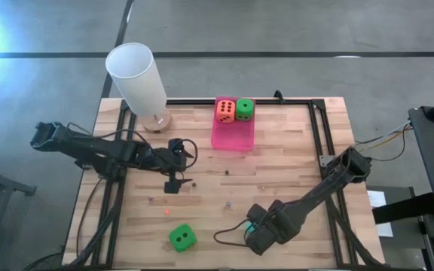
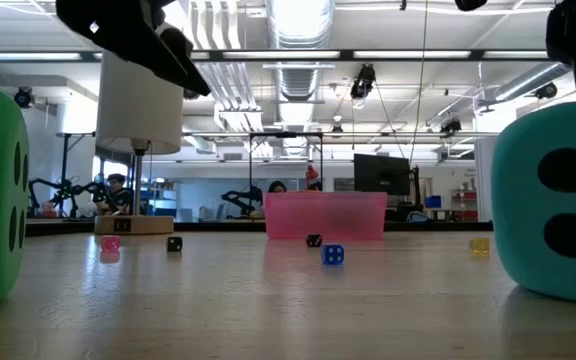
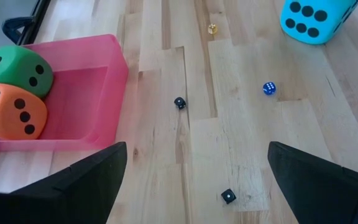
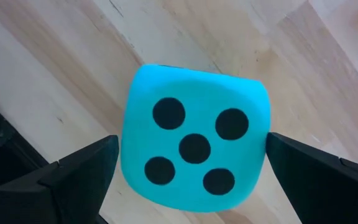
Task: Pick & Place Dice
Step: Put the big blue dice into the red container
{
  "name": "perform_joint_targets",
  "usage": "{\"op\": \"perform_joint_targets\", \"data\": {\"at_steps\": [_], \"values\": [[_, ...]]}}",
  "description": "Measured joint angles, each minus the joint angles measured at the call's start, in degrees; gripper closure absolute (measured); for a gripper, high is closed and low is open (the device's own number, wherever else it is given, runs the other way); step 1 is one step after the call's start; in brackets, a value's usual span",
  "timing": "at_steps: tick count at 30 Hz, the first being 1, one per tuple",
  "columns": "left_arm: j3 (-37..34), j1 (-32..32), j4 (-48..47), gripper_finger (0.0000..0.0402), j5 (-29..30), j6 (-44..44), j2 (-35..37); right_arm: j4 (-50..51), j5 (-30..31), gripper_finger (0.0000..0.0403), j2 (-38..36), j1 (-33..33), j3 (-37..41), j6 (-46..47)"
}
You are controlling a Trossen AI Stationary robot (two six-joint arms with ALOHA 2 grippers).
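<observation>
Your right claw point(image 4: 191, 174) hangs over the teal die point(image 4: 194, 155) near the front edge of the tabletop point(image 1: 292, 173), right of centre; its fingers stand wide on either side of the cube, and you cannot tell from these views whether they touch it. The die shows five pips upward. Your left claw point(image 3: 191, 180) sits nearer the middle of the tabletop, toward the left side, fingers spread wide and holding nothing, with bare wood and a few tiny dice under it: two black ones, a blue one and a yellowish one farther off. The pink tray point(image 1: 232, 135) lies against the back edge near the centre, and in it the orange-red die point(image 1: 225, 110) and one green die point(image 1: 245, 109) rest side by side, touching. The other green die point(image 1: 181, 237) lies alone by the front edge, left of centre, well apart from both claws. A white cylindrical lamp point(image 1: 138, 79) stands at the back-left corner.
</observation>
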State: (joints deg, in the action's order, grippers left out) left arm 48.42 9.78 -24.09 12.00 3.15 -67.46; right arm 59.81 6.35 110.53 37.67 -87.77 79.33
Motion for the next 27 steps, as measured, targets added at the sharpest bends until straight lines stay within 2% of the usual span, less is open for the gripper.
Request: {"op": "perform_joint_targets", "data": {"at_steps": [27], "values": [[0.0,0.0,0.8,0.0009,0.0,0.0,0.0,-0.6,-0.4,0.0003,0.3,-0.1,3.4,0.2]]}}
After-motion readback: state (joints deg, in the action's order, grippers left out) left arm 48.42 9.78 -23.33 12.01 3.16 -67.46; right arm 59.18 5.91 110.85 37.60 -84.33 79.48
